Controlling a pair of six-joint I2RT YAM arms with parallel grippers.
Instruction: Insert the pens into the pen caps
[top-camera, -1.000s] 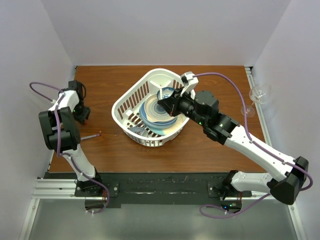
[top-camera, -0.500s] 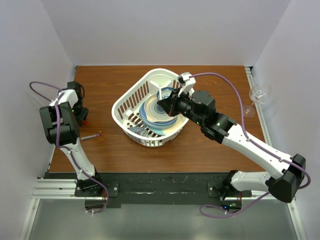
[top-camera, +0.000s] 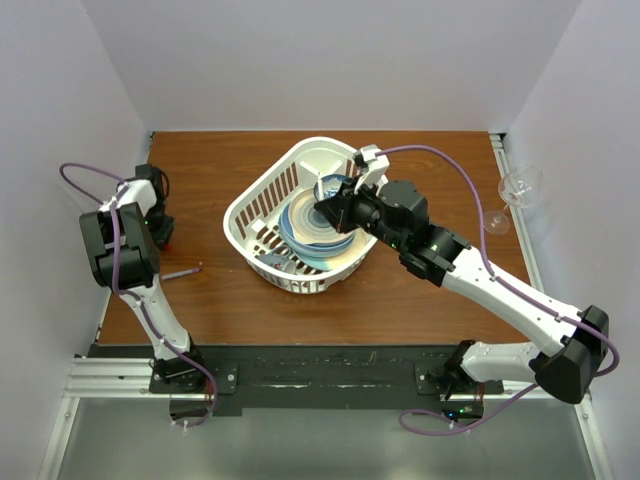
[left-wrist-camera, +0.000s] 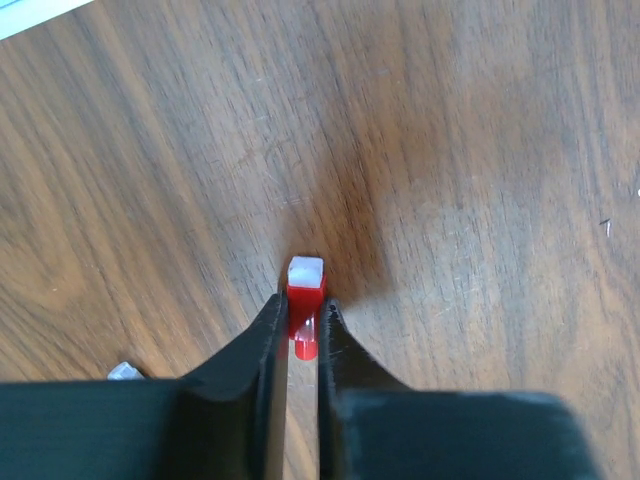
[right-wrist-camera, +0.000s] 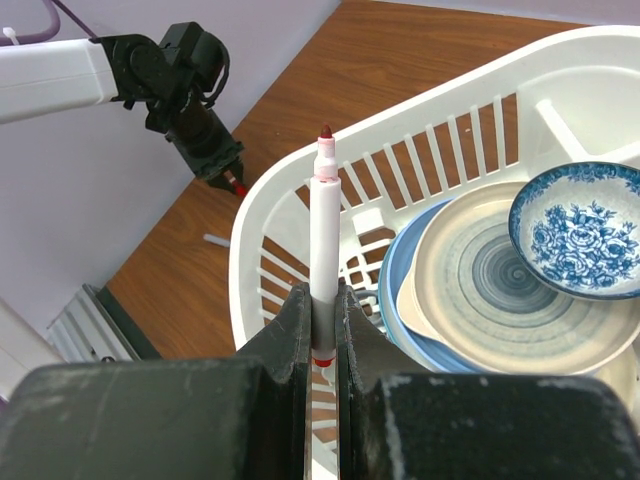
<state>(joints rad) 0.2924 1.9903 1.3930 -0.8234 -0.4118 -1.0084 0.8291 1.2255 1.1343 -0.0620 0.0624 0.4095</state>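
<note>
My left gripper (left-wrist-camera: 303, 305) is shut on a small red pen cap (left-wrist-camera: 305, 285) with a white end, close above the wooden table at the far left (top-camera: 165, 240). It also shows in the right wrist view (right-wrist-camera: 232, 180). My right gripper (right-wrist-camera: 322, 295) is shut on a thin white-barrelled pen (right-wrist-camera: 325, 220) with a red tip, held over the white basket (top-camera: 245, 200). The tip points upward. In the top view the right gripper (top-camera: 330, 212) sits above the plates. A second thin pen (top-camera: 180, 271) lies on the table below the left gripper.
The basket (right-wrist-camera: 420, 110) holds stacked plates (right-wrist-camera: 500, 280) and a blue patterned bowl (right-wrist-camera: 585, 225). A wine glass (top-camera: 520, 188) lies at the table's right edge. White walls close in left, right and behind.
The right gripper with the pen has shifted slightly left over the basket. The left wrist has moved slightly down, and its gripper has closed on the cap.
</note>
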